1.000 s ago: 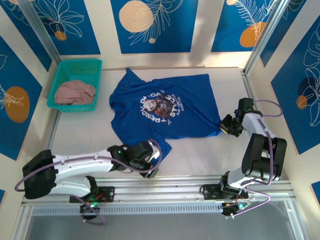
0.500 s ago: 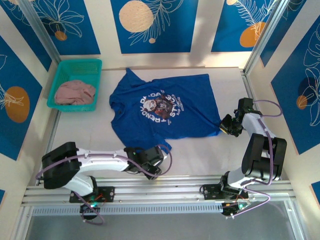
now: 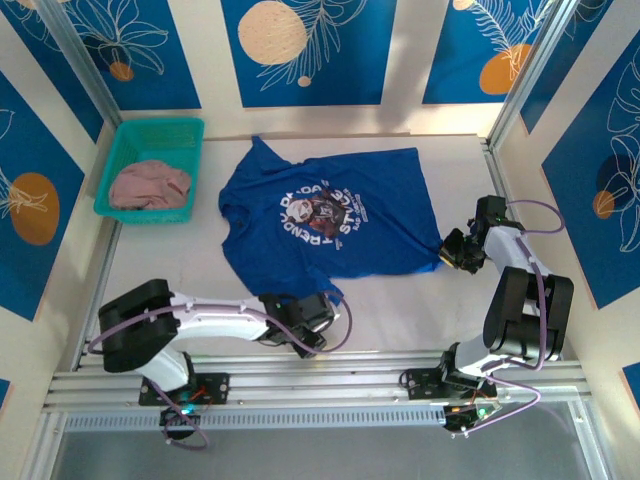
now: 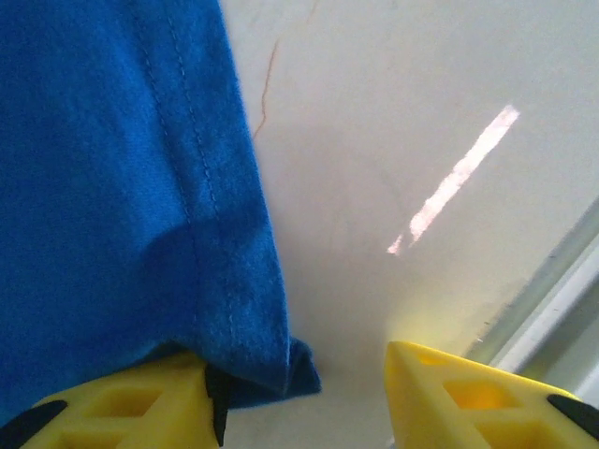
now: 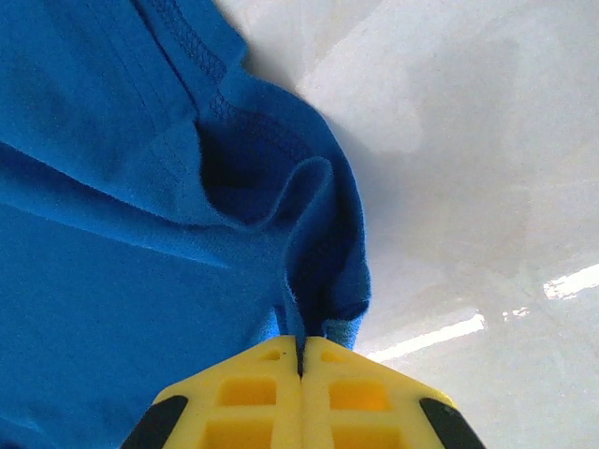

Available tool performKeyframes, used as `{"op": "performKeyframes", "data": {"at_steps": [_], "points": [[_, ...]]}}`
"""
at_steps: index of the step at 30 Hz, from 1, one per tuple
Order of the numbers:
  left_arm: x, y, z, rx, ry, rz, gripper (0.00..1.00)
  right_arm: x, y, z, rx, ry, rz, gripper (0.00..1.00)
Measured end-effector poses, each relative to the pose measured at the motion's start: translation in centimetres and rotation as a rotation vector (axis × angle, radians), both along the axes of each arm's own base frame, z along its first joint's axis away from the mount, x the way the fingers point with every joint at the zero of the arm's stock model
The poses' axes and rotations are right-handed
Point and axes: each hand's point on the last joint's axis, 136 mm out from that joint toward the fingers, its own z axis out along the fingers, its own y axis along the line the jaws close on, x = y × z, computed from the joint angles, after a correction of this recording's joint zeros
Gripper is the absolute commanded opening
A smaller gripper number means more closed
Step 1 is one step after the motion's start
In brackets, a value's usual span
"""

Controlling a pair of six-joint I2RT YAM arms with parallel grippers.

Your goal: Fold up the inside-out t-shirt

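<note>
Both grippers at the near corners of a spread blue t-shirt

The t-shirt [image 3: 325, 215] lay flat mid-table [image 3: 400, 300], print up. The right gripper [image 5: 301, 365] had its fingers pressed together on a bunched fold at the shirt's right corner. The left gripper [image 4: 299, 398] had its fingers apart, with the hem corner against one finger rather than centred. Closing from there might catch only the hem tip, so the cloth could slip free on lifting and skew the fold. The overhead view gave the shirt's whole lay; the wrist views gave the grip detail, which was too small to judge from overhead.
</note>
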Motion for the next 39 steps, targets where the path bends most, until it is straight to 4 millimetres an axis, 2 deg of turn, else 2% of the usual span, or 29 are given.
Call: {"op": "performKeyframes", "data": {"at_steps": [8,16,18,21,24,29,31,36,37,39], "points": [[0.3,-0.9,0.1,-0.012,-0.010,-0.017,0.26,0.0,0.0,0.0,0.000,0.000,0.000,0.00],[0.6,-1.1,0.1,-0.016,-0.026,-0.017,0.00,0.0,0.2,0.0,-0.002,-0.001,0.012,0.00],[0.7,-0.9,0.3,-0.022,-0.024,-0.013,0.00,0.0,0.2,0.0,-0.002,-0.001,0.013,0.00],[1.2,0.5,0.8,-0.033,-0.019,0.018,0.00,0.1,0.3,0.2,-0.001,-0.008,0.015,0.00],[3.2,2.6,3.8,-0.107,-0.045,0.117,0.00,0.2,0.2,1.2,-0.010,-0.044,0.014,0.00],[8.0,6.0,11.8,-0.361,-0.166,0.347,0.00,0.8,0.5,4.1,-0.019,-0.153,0.019,0.00],[9.4,7.5,13.3,-0.402,-0.204,0.421,0.00,1.3,0.9,4.8,-0.010,-0.189,0.022,0.00],[12.5,11.2,14.9,-0.337,-0.310,0.581,0.00,2.0,1.8,5.2,0.009,-0.219,0.046,0.00],[13.2,11.8,16.1,-0.326,-0.349,0.605,0.00,2.1,1.9,5.6,0.012,-0.229,0.049,0.00],[14.6,12.6,19.6,-0.328,-0.452,0.630,0.00,2.7,2.1,7.4,0.011,-0.276,0.058,0.00]]}}
